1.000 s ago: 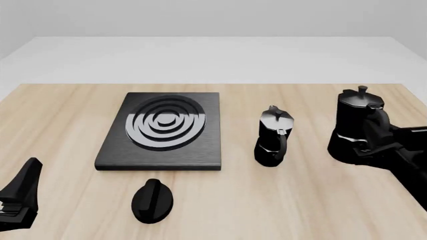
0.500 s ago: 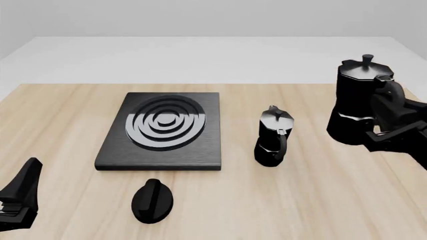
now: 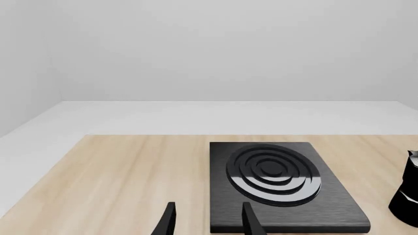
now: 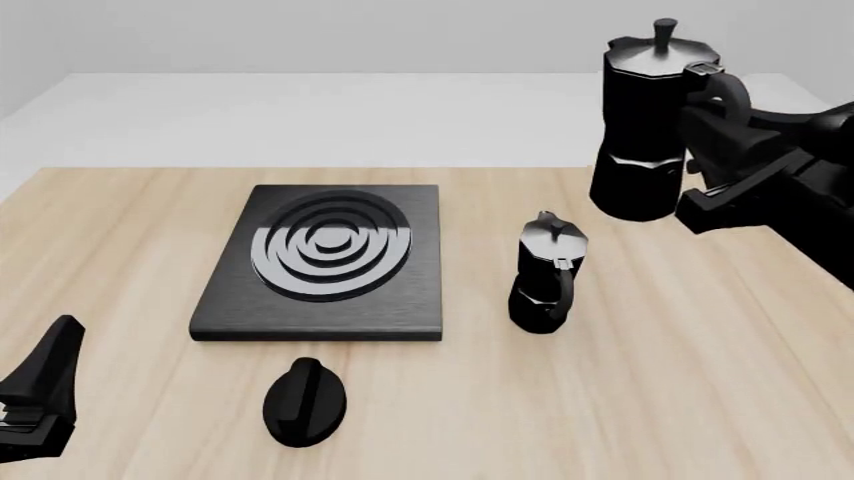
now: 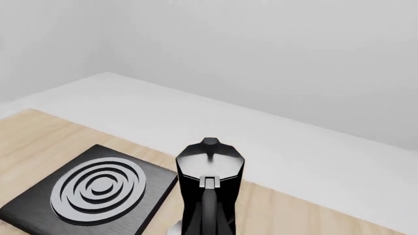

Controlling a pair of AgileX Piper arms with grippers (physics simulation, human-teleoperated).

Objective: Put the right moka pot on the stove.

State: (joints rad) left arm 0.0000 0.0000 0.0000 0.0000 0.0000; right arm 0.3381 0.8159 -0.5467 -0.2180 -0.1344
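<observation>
Right hand [image 4: 714, 150] is seen closed on the handle of the right moka pot [image 4: 645, 125], which is held upright and clear of the tabletop [image 4: 694, 380], at about two o'clock in the front view. From the right wrist camera the pot [image 5: 209, 191] is seen from behind its handle, its shiny lid and knob uppermost. The stove [image 4: 323, 262] lies flat on the tabletop at about ten o'clock from the middle of the front view, well apart from the lifted pot, and its silver burner rings are bare. Between stove and lifted pot, the second moka pot [image 4: 545, 272] stands upright on the wood. A small black oval knob [image 4: 306, 400] rests near the stove's front edge. At about eight o'clock the left hand [image 4: 40, 395] is held low; in its wrist view the fingers [image 3: 249, 221] are seen parted, with nothing between them.
</observation>
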